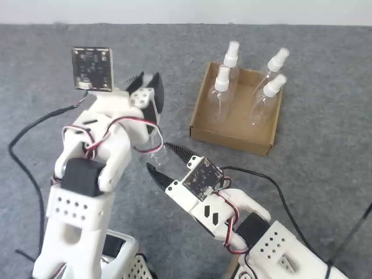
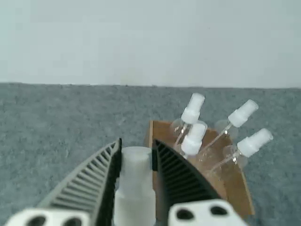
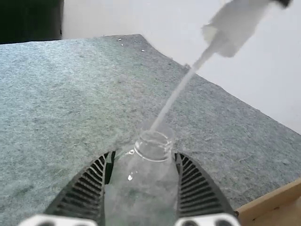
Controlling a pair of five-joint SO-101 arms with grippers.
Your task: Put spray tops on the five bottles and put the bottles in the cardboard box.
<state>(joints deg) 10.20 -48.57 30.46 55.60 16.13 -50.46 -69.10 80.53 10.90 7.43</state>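
**Top held over the last bottle**

The left gripper point(image 2: 136, 147) was clenched on a top point(image 2: 135, 181). The top's tube reached down to the open neck of a bottle point(image 3: 146, 188), which the right gripper point(image 3: 145, 159) grasped. Farther right, four capped bottles point(image 1: 222, 93) leaned inside the box point(image 1: 232, 139).

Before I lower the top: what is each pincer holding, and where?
Left pincer grips the spray top by its white head; right pincer grips the bottle below its neck.
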